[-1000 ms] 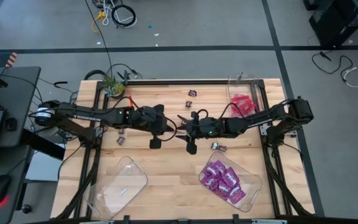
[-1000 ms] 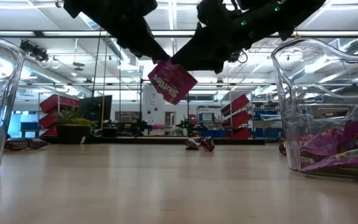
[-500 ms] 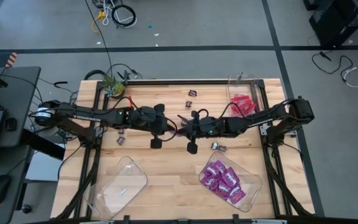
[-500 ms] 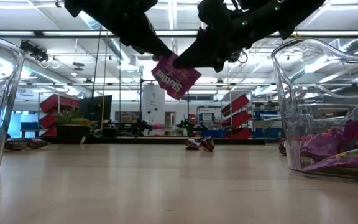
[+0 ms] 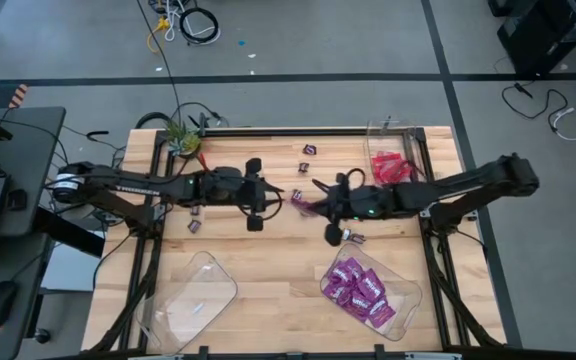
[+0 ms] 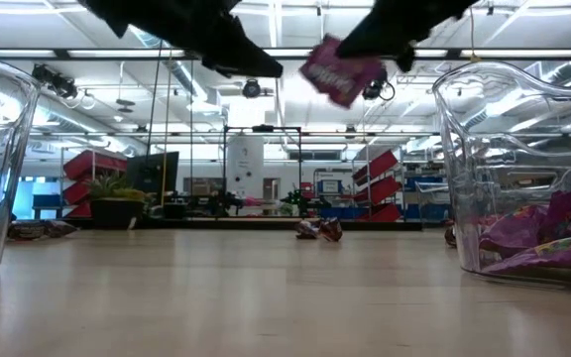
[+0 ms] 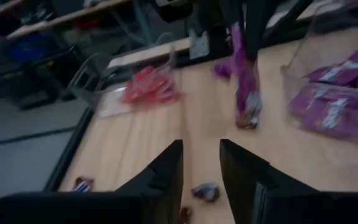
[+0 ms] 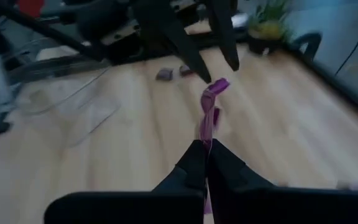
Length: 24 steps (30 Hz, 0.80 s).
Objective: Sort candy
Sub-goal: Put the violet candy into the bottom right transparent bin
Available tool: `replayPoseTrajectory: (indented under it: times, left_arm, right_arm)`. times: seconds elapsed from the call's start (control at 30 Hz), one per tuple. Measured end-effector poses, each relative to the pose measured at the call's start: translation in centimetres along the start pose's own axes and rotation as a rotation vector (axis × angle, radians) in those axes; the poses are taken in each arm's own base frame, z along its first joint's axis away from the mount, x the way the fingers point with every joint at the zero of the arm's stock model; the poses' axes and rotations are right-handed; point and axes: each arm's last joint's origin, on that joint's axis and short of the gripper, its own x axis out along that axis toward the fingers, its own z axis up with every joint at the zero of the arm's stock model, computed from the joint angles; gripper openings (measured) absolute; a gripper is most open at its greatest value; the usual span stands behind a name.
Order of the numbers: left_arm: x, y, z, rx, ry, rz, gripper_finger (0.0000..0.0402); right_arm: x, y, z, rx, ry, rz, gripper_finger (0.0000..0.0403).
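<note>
Purple foil packet point(image 6: 339, 71) hangs limp and light above mid-bench, pinched at one edge in the closed right gripper point(image 8: 205, 160); left gripper point(image 7: 201, 163) jaws parted, empty.

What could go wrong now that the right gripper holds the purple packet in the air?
The right gripper pinches the purple packet by its edge only, high above the table; it may slip and fall outside the tray. The open left gripper is close, so the arms could bump.

Right hand point(image 6: 365, 52) gripping purple packet point(image 6: 331, 73) aloft, clear tray point(image 6: 474, 159) beside
</note>
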Motion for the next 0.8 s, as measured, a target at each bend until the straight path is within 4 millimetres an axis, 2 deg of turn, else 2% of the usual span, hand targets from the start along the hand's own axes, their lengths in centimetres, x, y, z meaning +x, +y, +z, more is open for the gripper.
replayPoseTrajectory:
  times: [0.17, 0.37, 0.6, 0.8]
  left_arm:
    - [0.1, -0.5, -1.2, -0.031, -0.139, -0.056, 0.0107]
    - [-0.1, -0.9, -2.4, -0.100, -0.213, -0.106, 0.0107]
    - [0.0, -1.1, -2.8, -0.131, -0.197, -0.127, 0.0106]
    - [0.0, -1.1, -2.9, -0.131, -0.187, -0.134, 0.0098]
  right_arm:
    - [-3.4, 1.9, -0.6, 0.146, 0.060, 0.083, 0.0000]
    - [-5.6, 5.0, -2.7, 0.334, 0.206, 0.163, 0.0000]
    - [-6.2, 7.8, -5.6, 0.499, 0.387, 0.158, 0.0000]
    - [-5.2, 9.1, -7.7, 0.555, 0.546, 0.127, 0.0000]
